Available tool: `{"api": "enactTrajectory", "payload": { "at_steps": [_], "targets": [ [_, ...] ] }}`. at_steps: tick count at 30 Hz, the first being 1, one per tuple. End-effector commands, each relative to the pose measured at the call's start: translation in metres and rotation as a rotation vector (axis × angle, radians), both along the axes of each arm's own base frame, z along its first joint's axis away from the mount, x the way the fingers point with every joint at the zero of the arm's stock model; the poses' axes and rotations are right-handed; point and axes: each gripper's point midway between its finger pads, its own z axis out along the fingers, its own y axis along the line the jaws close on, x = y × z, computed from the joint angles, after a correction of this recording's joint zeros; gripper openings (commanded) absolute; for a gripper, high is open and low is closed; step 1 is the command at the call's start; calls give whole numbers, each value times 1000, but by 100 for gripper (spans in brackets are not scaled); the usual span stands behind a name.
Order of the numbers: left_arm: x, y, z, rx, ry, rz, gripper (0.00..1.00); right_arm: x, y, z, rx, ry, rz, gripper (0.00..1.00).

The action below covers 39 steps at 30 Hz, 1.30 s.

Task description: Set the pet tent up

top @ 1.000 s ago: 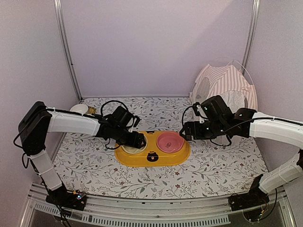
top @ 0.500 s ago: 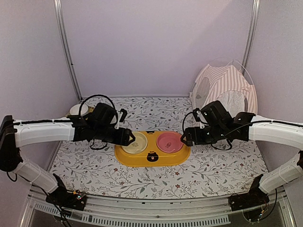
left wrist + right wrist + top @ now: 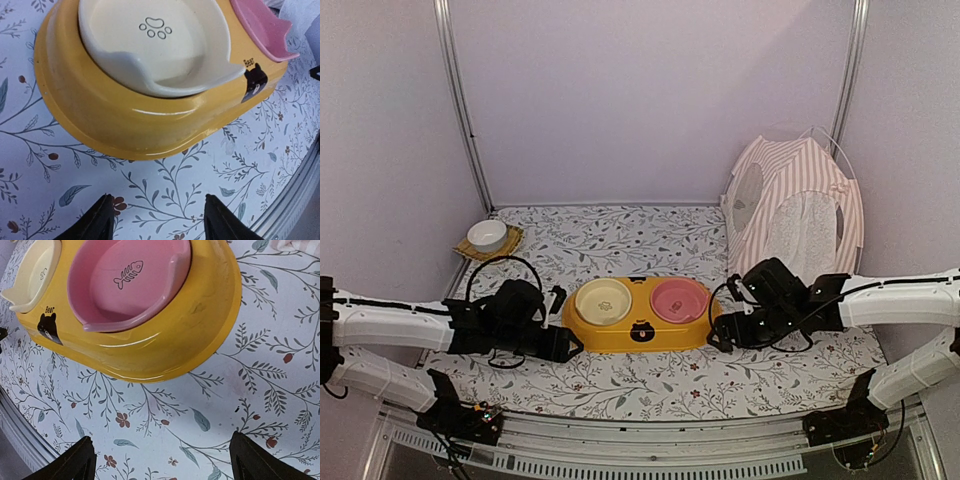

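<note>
While the pink-and-white striped fabric pet tent (image 3: 790, 200) sits in the far right corner of the floral-patterned tabletop (image 3: 650, 385), close against the right wall, neither hand touches it. Its sheer white lace curtain (image 3: 802, 232) faces forward, and a thin white pole (image 3: 838, 148) arches above its top. The left hand (image 3: 565, 345) lies low over the tabletop just beside the left end of the oval yellow plastic feeder (image 3: 642, 328). Its two dark fingertips (image 3: 100, 222) stand apart with only patterned cloth between them, so it is open and holds nothing. The right hand (image 3: 717, 335) lies low at the feeder's right end, in front of the tent and apart from it. Its fingers are spread wide and are likewise empty. The feeder lies between the two hands and carries a round cream bowl (image 3: 603, 300) with a paw print on the left and a round pink bowl (image 3: 678, 298) with a fish drawing on the right. Near the far left corner, a small white bowl (image 3: 487, 235) rests on a brown quilted mat (image 3: 510, 245), well apart from everything else.
</note>
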Motion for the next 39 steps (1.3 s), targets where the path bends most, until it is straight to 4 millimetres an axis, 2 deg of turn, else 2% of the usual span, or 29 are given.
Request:
{"api": "enactTrajectory", "payload": {
  "at_steps": [1, 5, 8, 21, 26, 30, 35, 39],
  "targets": [
    [3, -14, -11, -33, -5, 12, 58, -5, 29, 0, 65, -45, 26, 94],
    [7, -17, -30, 9, 16, 33, 50, -2, 32, -18, 32, -65, 0, 93],
    [12, -21, -36, 18, 22, 41, 46, 5, 35, -28, 14, -71, -21, 92],
    [42, -28, -58, 145, 24, 82, 41, 46, 65, -44, -88, -108, -70, 81],
    [65, -34, -57, 161, 18, 94, 40, 74, 72, -44, -125, -118, -102, 79],
    [80, -35, -53, 164, 3, 99, 40, 95, 81, -45, -84, -116, -96, 79],
    [103, -31, -51, 171, -3, 111, 41, 109, 89, -44, -83, -117, -94, 79],
    [119, -34, -45, 160, -19, 122, 41, 119, 88, -48, -86, -113, -104, 79]
  ]
}}
